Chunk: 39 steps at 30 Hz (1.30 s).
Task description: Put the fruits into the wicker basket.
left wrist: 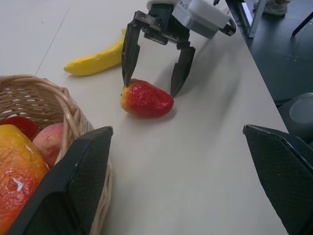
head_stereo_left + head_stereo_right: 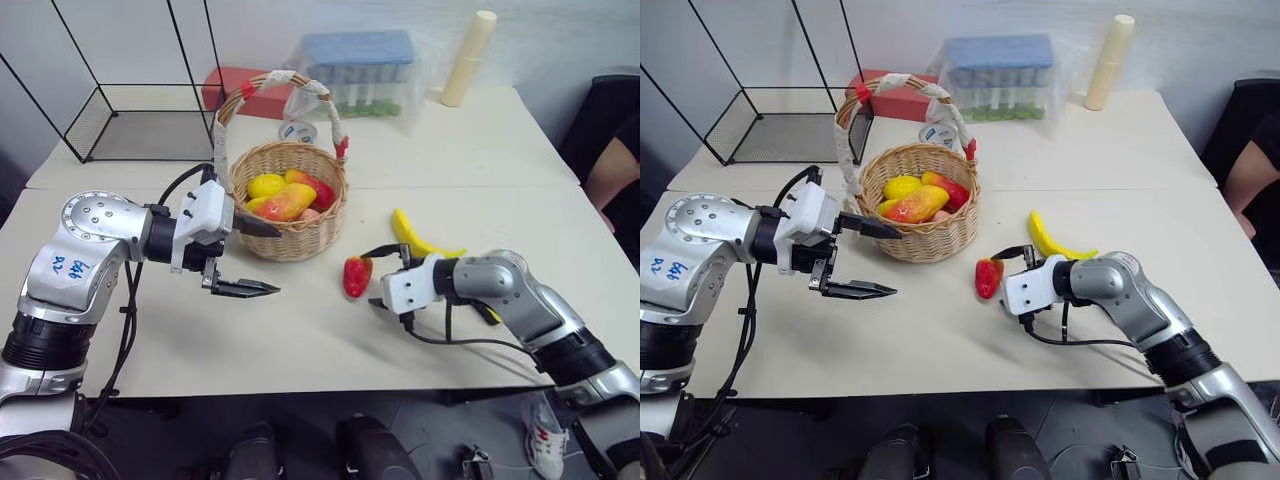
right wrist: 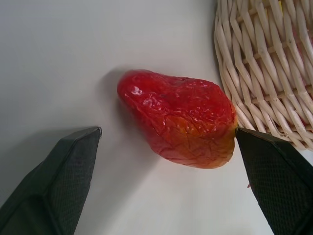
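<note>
A: What is closest to us?

B: The two robot arms. The left gripper [image 2: 245,258] hangs over the table [image 2: 300,340] with its two black fingers spread wide, holding nothing. It sits just beside the wicker basket [image 2: 290,240], on the basket's left.

A: And the other one?

B: The right gripper [image 2: 375,277] is low at the table, fingers wide apart too. A small red fruit [image 2: 357,276] with a yellow end lies on the table between those fingers. One finger is right at the fruit's yellow end. It is not squeezed.

A: Where is the basket?

B: In the middle of the table, near the red fruit. It already has a mango [image 2: 288,203], a yellow piece [image 2: 266,185] and a red piece [image 2: 322,193] inside.

A: Any fruit left out?

B: A banana [image 2: 418,238] lies on the table behind the right gripper.

A: What else is around?

B: A black wire cage [image 2: 130,120] at the far left, a red box [image 2: 240,90], a clear box with a blue lid [image 2: 360,72], and a tall cream bottle [image 2: 468,58] at the back. A person's arm [image 2: 612,170] shows at the right edge.
</note>
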Each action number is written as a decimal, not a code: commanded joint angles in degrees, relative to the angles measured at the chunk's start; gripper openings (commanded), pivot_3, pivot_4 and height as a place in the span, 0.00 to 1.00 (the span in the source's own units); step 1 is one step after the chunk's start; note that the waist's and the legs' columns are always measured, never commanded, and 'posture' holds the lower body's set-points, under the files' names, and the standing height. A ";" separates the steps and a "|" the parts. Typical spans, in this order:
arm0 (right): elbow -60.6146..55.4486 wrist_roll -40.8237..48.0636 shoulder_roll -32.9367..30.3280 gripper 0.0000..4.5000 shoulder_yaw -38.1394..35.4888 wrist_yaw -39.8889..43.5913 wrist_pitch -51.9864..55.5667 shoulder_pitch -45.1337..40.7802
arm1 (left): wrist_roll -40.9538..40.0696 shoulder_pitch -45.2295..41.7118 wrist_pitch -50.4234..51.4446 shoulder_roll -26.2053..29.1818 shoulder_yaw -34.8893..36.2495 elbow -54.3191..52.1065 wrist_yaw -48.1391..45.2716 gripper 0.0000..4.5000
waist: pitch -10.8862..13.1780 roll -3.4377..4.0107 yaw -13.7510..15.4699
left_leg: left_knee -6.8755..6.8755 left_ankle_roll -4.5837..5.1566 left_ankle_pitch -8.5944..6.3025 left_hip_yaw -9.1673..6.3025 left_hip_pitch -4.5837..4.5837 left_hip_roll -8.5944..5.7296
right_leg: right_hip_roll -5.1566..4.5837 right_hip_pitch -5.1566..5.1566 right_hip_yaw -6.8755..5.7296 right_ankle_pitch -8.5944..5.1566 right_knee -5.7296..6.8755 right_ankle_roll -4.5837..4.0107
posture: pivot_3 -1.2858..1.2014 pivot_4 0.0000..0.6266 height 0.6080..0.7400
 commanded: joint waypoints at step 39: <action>-21.34 32.58 10.93 0.99 -26.35 -10.83 68.12 -13.53 | -12.40 -0.19 11.67 -2.72 12.62 -3.99 11.78 1.00 | 0.02 0.02 -0.47 | 0.13 -0.08 0.03 -0.19 -1.08 -0.03 | -0.14 -1.15 -0.15 -0.04 0.69 -0.07 | 0.52 0.24 1.00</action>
